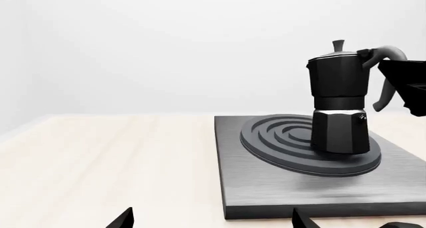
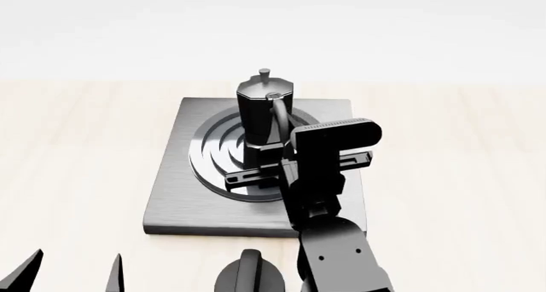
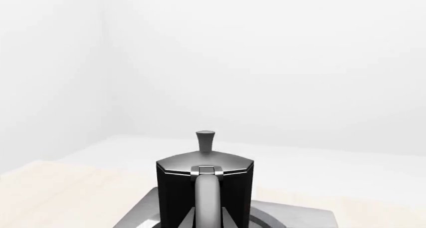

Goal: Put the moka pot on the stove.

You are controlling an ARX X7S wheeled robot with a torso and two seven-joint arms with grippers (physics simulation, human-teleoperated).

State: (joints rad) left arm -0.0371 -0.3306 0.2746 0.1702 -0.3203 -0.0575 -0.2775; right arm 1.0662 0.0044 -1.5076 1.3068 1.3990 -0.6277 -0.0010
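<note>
Moka pot (image 1: 339, 106), faceted black, upright on stove (image 1: 266, 188) burner, right gripper (image 2: 271, 153) jaws flanking handle, grip unclear.

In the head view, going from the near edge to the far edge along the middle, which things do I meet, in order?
Dial knob → near edge of the stove → right gripper at the pot's handle → moka pot on the ring burner → bare wooden table beyond the stove.

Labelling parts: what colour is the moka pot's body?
Black; the moka pot shows best in the left wrist view.
</note>
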